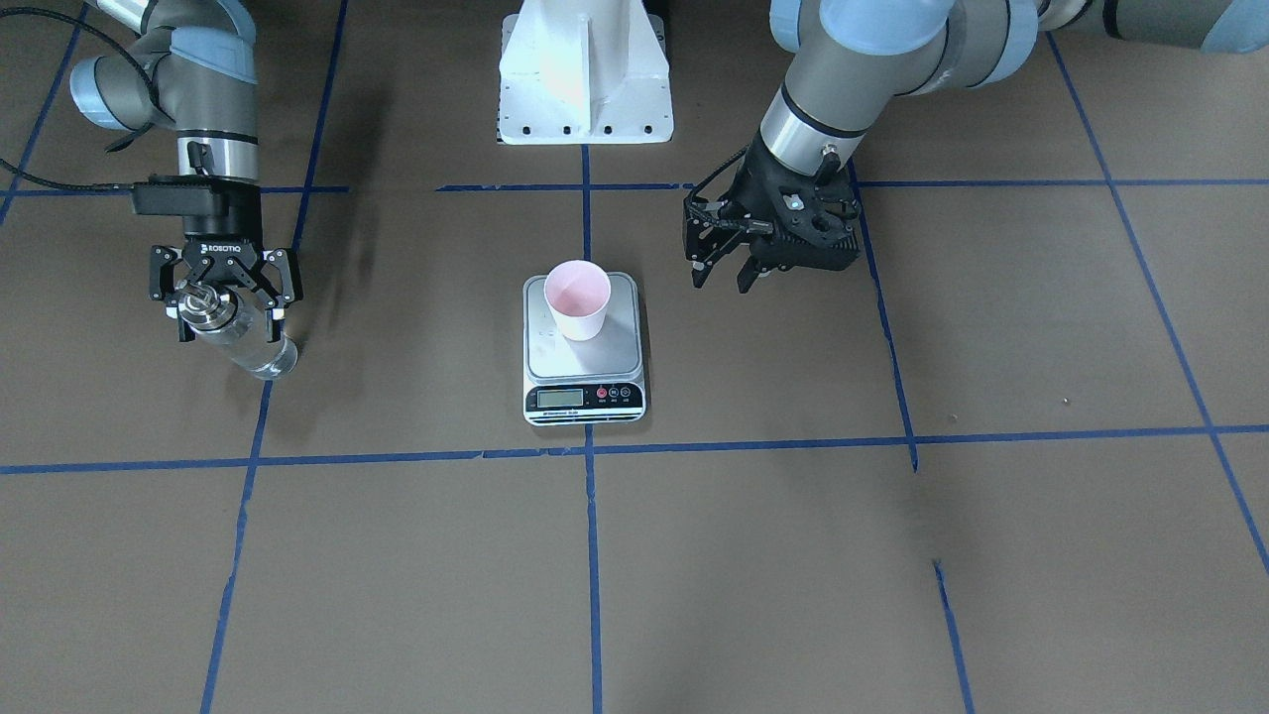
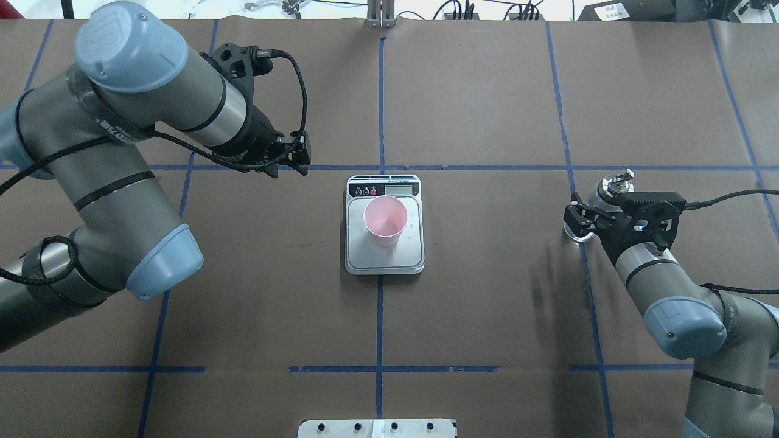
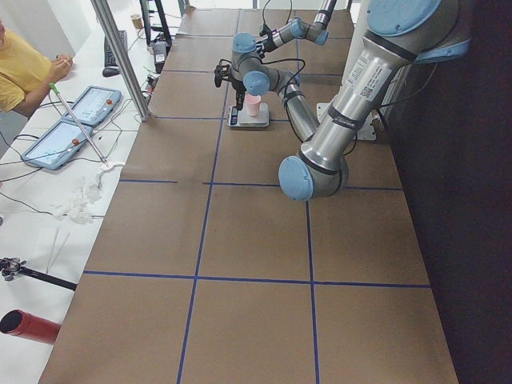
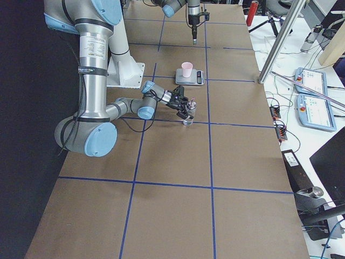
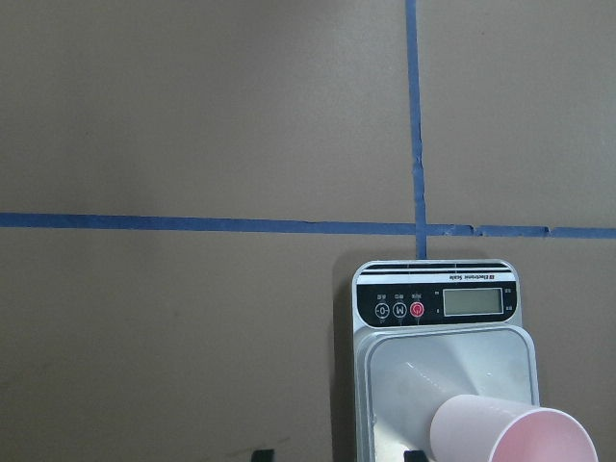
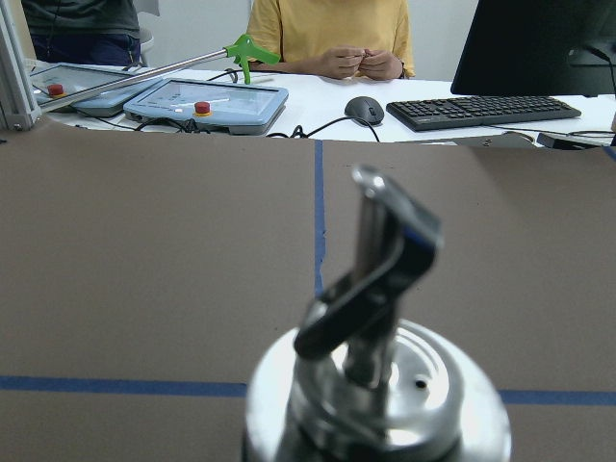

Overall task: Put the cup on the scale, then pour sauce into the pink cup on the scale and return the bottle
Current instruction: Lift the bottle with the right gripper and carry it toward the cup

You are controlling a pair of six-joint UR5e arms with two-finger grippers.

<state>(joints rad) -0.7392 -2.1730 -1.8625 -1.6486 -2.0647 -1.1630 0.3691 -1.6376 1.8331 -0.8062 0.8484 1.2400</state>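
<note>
The pink cup [image 1: 578,297] stands upright on the steel platform of the scale [image 1: 585,395] at the table's middle; both also show in the overhead view, cup [image 2: 385,220] on scale [image 2: 365,258]. The clear glass bottle [image 1: 243,342] with its silver pourer cap [image 2: 613,184] stands on the table at the robot's right. My right gripper [image 1: 228,315] is open, its fingers on either side of the bottle's upper part. The right wrist view shows the cap [image 6: 375,385] close up. My left gripper [image 1: 722,280] is open and empty, beside the scale on the robot's left, apart from the cup [image 5: 510,433].
The white robot base mount [image 1: 585,79] stands behind the scale. Blue tape lines [image 1: 592,516] cross the brown table. Beyond the far edge a person in yellow [image 6: 327,38] sits by tablets, a keyboard and a mouse.
</note>
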